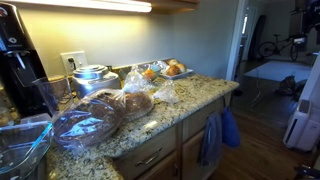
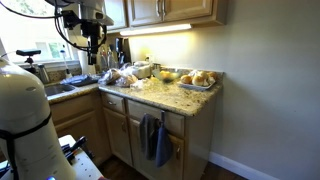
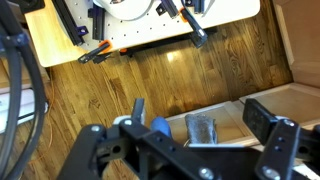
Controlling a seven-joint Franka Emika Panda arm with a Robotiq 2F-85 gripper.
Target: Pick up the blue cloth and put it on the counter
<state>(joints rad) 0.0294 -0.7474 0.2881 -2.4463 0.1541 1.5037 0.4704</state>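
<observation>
The blue cloth (image 1: 230, 128) hangs on the cabinet front below the counter (image 1: 200, 95), next to a grey cloth (image 1: 209, 141). Both cloths also show in an exterior view, blue (image 2: 164, 145) and grey (image 2: 149, 136). My gripper (image 2: 91, 42) is high above the cloths. In the wrist view the gripper (image 3: 205, 120) is open and empty, looking down over the counter edge. The blue cloth (image 3: 160, 127) and the grey cloth (image 3: 200, 129) show far below between the fingers.
The counter holds glass bowls (image 1: 85, 122), bagged bread (image 1: 135, 102), a steel pot (image 1: 92, 77) and a tray of rolls and oranges (image 2: 197, 79). A coffee maker (image 1: 15, 60) stands at one end. A sink (image 2: 55, 88) lies past the counter. Wood floor (image 3: 170, 70) lies below.
</observation>
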